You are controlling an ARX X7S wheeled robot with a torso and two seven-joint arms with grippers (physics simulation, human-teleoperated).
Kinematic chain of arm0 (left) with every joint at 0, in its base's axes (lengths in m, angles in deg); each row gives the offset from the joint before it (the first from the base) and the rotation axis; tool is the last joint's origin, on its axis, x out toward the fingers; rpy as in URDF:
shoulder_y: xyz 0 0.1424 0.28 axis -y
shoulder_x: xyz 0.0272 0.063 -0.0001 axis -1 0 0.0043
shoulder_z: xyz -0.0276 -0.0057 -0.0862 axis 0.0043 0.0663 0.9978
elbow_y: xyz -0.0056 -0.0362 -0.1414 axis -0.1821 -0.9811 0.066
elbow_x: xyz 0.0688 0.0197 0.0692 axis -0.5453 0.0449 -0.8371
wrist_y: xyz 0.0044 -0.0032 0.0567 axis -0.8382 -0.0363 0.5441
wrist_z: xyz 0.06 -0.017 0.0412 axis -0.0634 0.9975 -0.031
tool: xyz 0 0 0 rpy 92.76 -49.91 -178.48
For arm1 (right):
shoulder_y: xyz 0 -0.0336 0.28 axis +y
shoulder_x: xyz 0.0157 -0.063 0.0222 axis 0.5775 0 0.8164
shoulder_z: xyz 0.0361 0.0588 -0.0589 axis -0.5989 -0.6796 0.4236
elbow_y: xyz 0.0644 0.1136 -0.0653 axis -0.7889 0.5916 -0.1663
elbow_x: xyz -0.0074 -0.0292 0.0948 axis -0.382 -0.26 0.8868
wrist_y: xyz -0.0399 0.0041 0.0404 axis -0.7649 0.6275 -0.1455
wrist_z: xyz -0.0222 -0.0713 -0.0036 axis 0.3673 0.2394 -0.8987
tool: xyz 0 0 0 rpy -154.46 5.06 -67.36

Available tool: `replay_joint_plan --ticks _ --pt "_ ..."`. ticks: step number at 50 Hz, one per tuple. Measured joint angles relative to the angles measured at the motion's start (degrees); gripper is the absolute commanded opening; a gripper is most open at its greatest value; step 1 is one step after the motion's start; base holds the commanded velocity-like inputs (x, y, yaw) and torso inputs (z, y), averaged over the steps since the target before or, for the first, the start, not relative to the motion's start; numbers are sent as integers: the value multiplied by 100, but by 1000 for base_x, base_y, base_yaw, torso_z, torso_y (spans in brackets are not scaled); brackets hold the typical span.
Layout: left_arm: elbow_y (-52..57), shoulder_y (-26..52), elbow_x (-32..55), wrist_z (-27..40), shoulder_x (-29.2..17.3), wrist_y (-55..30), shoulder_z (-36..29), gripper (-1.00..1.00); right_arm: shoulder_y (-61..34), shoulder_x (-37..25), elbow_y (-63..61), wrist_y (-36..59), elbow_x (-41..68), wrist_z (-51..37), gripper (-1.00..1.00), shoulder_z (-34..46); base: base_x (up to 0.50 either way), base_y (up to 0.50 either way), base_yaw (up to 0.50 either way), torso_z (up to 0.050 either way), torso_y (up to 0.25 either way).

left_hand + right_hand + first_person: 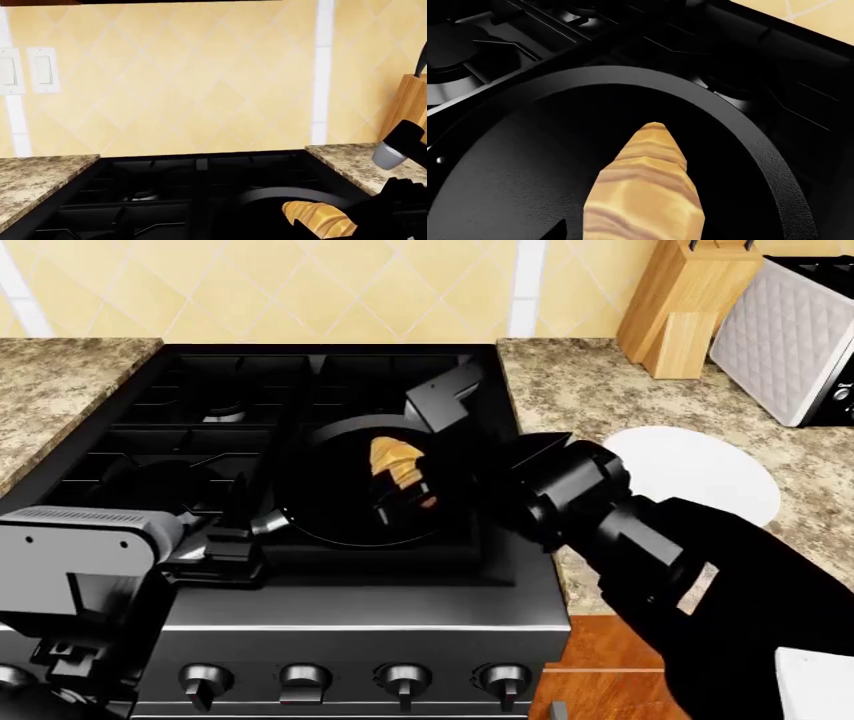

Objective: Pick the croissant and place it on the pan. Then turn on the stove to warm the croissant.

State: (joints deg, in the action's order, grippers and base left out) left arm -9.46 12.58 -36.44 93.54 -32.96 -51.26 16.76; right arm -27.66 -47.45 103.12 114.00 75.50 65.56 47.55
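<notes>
The golden-brown croissant (395, 462) lies in the middle of the round black pan (320, 525), which sits on the black stove (200, 410). My right gripper (400, 503) reaches in from the right and is open around the croissant (644, 190), whose far tip points away from the wrist over the pan floor (507, 180). In the left wrist view the croissant (319, 219) and the pan rim (280, 194) show low at one side. My left gripper (247, 530) hovers at the stove's front left, beside the pan; its dark fingers blend into the grates.
Several dark knobs (304, 678) line the stove's front panel. An empty white plate (694, 472) lies on the granite counter (587, 380) to the right, with a knife block (681, 305) and a toaster (801, 335) behind it. Wall switches (43, 70) sit on the tiled backsplash.
</notes>
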Motion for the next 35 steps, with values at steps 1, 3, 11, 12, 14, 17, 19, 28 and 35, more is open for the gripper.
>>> replay_joint_plan --ticks 1,3,11,12,14,17,19,28,35 --pt "16 3 11 9 -3 -9 2 100 -9 -42 -84 13 19 -41 100 -9 0 0 0 0 0" --pt "49 11 32 29 -8 -27 4 100 -28 -122 -245 38 55 -119 100 -28 0 0 0 0 0" --pt "179 50 117 108 -32 -101 8 100 -117 -441 -853 125 201 -421 100 -132 0 0 0 0 0" --pt "193 55 125 116 -34 -109 6 100 -127 -486 -937 135 224 -466 100 -150 0 0 0 0 0" --pt "218 64 140 131 -39 -122 0 100 -138 -590 -1135 153 280 -577 100 -197 0 0 0 0 0" --pt "245 78 156 148 -43 -135 -16 100 -142 -766 -1473 178 383 -771 100 -280 0 0 0 0 0" --pt "257 88 166 158 -43 -143 -29 100 -134 -897 -1723 189 463 -918 100 -343 0 0 0 0 0" --pt "269 142 182 169 -37 -153 -125 100 -29 -1498 -2857 148 830 -1641 100 -664 0 0 0 0 0" --pt "244 150 170 165 -31 -139 -198 100 131 -1937 -3739 -45 994 -2254 100 -912 0 0 0 0 0"
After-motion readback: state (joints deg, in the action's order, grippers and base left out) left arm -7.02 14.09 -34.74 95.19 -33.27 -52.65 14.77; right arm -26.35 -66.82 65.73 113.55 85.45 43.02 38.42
